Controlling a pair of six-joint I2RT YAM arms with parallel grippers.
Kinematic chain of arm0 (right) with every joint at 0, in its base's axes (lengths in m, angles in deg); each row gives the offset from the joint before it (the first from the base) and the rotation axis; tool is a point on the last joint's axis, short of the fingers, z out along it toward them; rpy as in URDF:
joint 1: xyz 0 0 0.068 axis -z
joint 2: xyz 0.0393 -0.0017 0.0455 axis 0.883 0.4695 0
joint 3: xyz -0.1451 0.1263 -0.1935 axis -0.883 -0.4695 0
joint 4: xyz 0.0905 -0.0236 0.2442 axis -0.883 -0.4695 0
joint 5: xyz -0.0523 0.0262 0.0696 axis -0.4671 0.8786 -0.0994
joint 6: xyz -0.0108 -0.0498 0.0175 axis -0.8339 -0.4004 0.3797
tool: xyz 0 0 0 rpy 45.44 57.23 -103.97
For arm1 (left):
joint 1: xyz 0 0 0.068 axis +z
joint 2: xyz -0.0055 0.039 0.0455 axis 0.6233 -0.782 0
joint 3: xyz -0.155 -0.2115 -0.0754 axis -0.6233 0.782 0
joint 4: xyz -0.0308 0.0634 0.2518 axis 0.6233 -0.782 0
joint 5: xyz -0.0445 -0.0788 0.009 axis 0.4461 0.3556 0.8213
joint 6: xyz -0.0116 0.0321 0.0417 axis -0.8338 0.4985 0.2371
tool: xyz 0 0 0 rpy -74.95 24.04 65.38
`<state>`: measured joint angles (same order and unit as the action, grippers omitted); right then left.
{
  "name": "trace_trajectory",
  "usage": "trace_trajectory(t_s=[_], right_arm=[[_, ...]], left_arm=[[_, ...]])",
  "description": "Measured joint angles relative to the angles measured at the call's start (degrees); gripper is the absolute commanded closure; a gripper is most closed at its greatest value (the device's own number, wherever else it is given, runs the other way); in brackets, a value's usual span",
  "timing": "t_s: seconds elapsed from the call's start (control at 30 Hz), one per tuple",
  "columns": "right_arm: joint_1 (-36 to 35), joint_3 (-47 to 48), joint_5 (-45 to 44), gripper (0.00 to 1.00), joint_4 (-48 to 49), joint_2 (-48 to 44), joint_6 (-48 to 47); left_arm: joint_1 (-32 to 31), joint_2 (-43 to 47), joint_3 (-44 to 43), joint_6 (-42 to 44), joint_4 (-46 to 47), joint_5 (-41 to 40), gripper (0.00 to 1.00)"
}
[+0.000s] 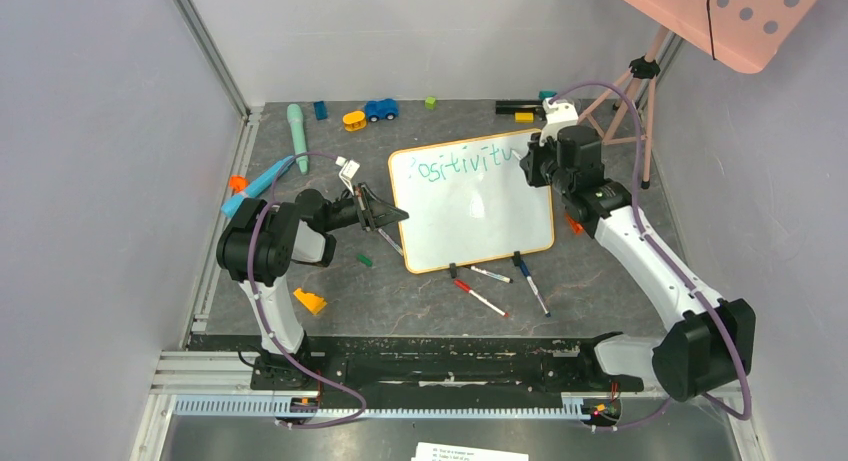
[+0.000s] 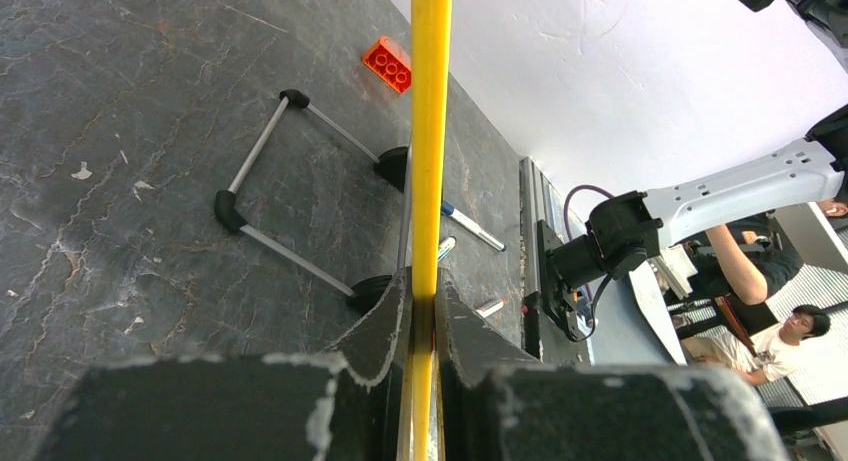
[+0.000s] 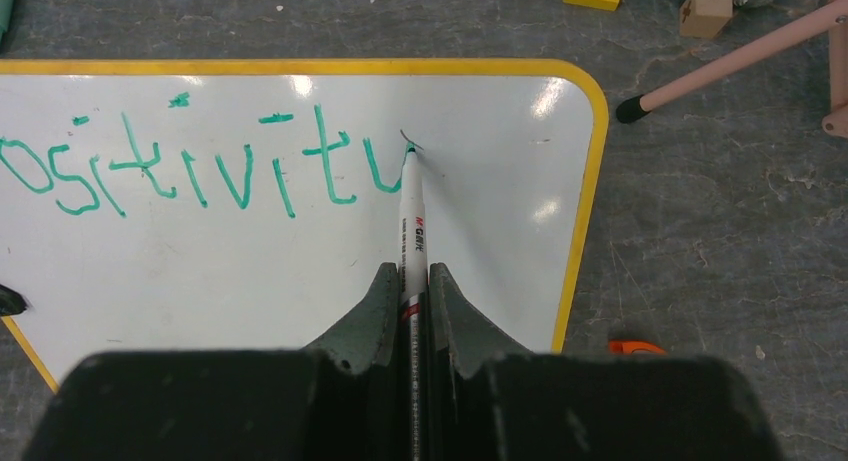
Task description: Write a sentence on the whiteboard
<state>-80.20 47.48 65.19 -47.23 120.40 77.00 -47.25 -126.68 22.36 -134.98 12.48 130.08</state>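
Cracked grey tabletop point(image 1: 600, 286), glossy round-cornered whiteboard point(image 1: 470, 216), slim white marker point(image 3: 411, 221)

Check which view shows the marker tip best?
Right wrist. The marker runs straight up from the right gripper, its tip touching the whiteboard just past the teal writing. In top external, the right wrist covers it. Left wrist shows only the board's yellow edge, no marker.

loose markers point(image 1: 481, 298) just beside the whiteboard point(image 1: 480, 216)

One whiteboard point(image 1: 470, 221), two arms point(image 1: 270, 246) point(image 1: 650, 256)
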Motion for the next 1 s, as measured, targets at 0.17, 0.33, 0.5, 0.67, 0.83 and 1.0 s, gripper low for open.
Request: trace_trajectory(t_s=[0.17,0.33,0.5,0.67,0.83,1.0], right_arm=[[0.07,-2.62,0.13,1.0,0.07,-1.88,0.13],[0.07,-5.75,1.09,1.0,0.0,-3.85,0.79],[0.07,-8.0,2.58,1.0,0.15,-5.25,1.68],[0.07,-8.9,5.2,1.0,0.46,-5.42,2.78],[0.07,-9.05,7.37,1.0,1.57,-5.38,3.8],[0.07,-8.07,9.05,1.0,2.43,-4.39,4.2]], left_arm=[[0.0,0.0,0.02,0.0,0.0,0.0,0.98],[0.0,0.0,0.02,0.0,0.0,0.0,0.98],[0.0,0.0,0.02,0.0,0.0,0.0,0.98],[0.0,0.0,0.02,-0.02,0.0,0.0,0.98],[0.0,0.0,0.02,0.0,0.0,0.02,0.98],[0.0,0.0,0.02,0.0,0.0,0.02,0.98]])
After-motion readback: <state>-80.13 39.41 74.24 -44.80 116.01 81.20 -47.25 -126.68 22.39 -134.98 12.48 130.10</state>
